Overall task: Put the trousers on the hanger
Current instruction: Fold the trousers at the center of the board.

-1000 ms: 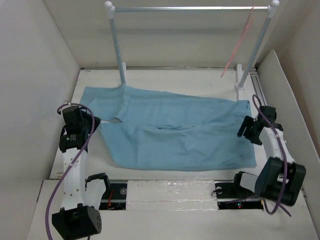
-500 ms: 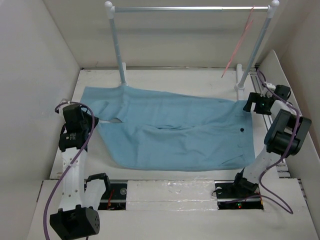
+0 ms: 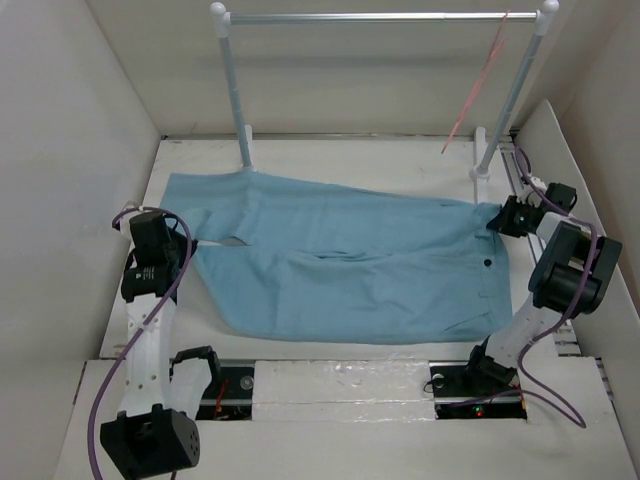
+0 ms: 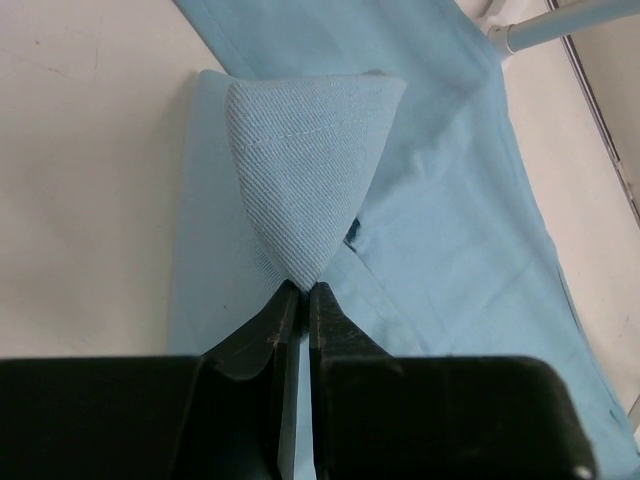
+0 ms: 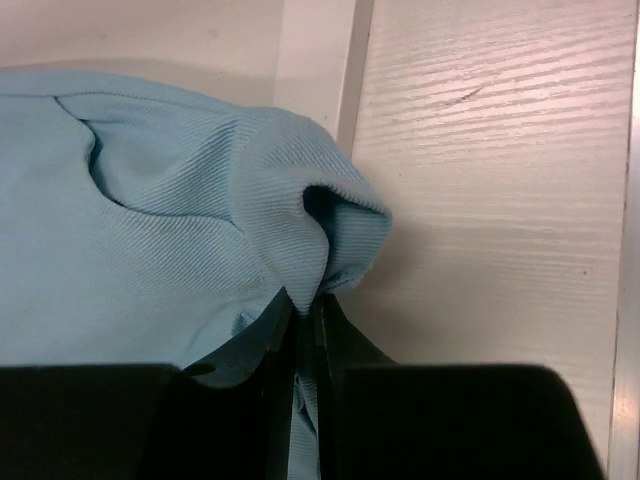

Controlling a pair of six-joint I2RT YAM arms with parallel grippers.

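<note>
Insp. note. Light blue soft cloth trousers (image 3: 350, 260) lie spread flat on the white table (image 3: 420, 160), leg ends twd left, waistband w/ small dark button (image 3: 485, 262) at right. Thin pink-red wire hanger (image 3: 478, 90) hangs on the silver metal rail (image 3: 380, 17), back right, well apart from the cloth.

Left gripper (image 4: 303, 290): clenched on a stitched hem corner. Right gripper (image 5: 305, 303): clenched on a waistband fold near the table edge.

Judgement: grasp stage, nothing on the hanger yet.

Rec.: check both pinches are deep enough, lift both ends together, keep the cloth taut, steer clear of the rack post (image 3: 520, 80).
</note>
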